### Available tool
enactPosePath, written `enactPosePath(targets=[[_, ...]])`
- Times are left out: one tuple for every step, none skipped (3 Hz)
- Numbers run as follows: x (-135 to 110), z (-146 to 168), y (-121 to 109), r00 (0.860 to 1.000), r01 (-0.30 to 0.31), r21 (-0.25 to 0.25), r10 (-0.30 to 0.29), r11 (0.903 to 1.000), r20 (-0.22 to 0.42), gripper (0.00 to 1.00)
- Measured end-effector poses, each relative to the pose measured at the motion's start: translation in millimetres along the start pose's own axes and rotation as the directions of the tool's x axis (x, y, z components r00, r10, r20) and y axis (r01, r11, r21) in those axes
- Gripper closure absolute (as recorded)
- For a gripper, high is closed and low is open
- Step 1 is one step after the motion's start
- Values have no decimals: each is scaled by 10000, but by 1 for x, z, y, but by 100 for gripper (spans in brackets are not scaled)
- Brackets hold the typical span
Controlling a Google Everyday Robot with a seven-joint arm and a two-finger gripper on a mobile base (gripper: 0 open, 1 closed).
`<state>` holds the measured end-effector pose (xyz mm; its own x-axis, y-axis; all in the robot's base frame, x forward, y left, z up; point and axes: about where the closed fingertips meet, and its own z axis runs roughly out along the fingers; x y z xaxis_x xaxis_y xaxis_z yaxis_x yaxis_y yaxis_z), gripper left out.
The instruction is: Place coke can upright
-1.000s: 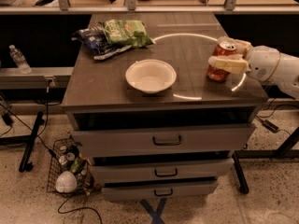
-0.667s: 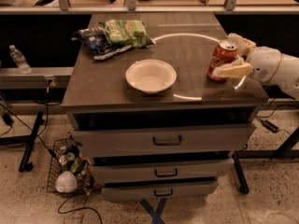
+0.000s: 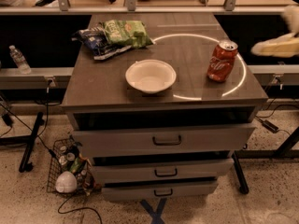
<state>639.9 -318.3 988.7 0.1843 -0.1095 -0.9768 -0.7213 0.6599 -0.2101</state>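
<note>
The red coke can (image 3: pixel 222 61) stands upright on the right side of the grey cabinet top (image 3: pixel 107 83), inside a bright ring of light, with its silver top up. My gripper (image 3: pixel 274 46) is a pale blurred shape off the cabinet's right edge, clear of the can and level with its top. It holds nothing and looks open.
A white bowl (image 3: pixel 150 75) sits at the middle front of the top. Green and blue chip bags (image 3: pixel 113 35) lie at the back left. The cabinet has three drawers (image 3: pixel 166 139). A wire basket (image 3: pixel 70 169) stands on the floor at the left, and a water bottle (image 3: pixel 20 59) on a ledge.
The gripper has pulled back from the coke can to the right, off the cabinet. The can still stands upright, now clear of the fingers.
</note>
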Motion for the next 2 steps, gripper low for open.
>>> enactPosePath(targets=[[-122,-65,-36,9812,1927,2267,-1894,9547,-364,0],[-117,-56,-32,9833,1817,2070,-1797,9613,-285,0]])
